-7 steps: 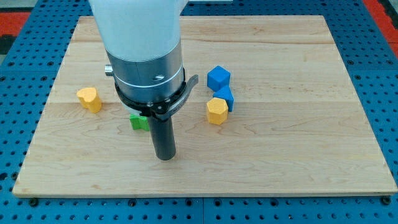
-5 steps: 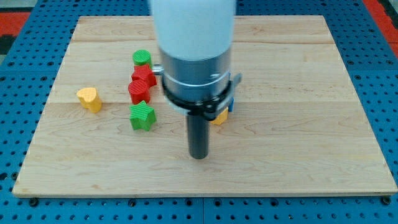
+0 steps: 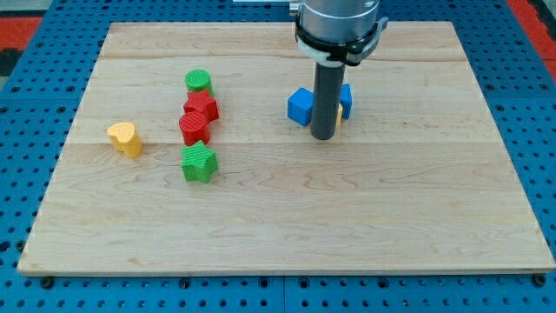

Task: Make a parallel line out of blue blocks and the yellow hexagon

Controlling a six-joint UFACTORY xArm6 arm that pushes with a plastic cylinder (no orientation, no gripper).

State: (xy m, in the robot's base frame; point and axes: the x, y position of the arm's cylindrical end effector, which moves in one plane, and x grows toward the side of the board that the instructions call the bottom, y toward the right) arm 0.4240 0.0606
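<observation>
Since earlier, my tip [image 3: 323, 136] moved up-right, now bare against blue blocks [image 3: 301, 106]; yellow hexagon hidden behind. Next: align them.

The rod [image 3: 324, 96] covers most of the second blue block [image 3: 346, 99] and nearly all the yellow block [image 3: 338, 119]; its shape cannot be confirmed.

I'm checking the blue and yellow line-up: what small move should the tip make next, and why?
Probably back my tip off toward the view's bottom. The rod hides the yellow hexagon between the two blue blocks, so their alignment cannot be judged yet.
</observation>
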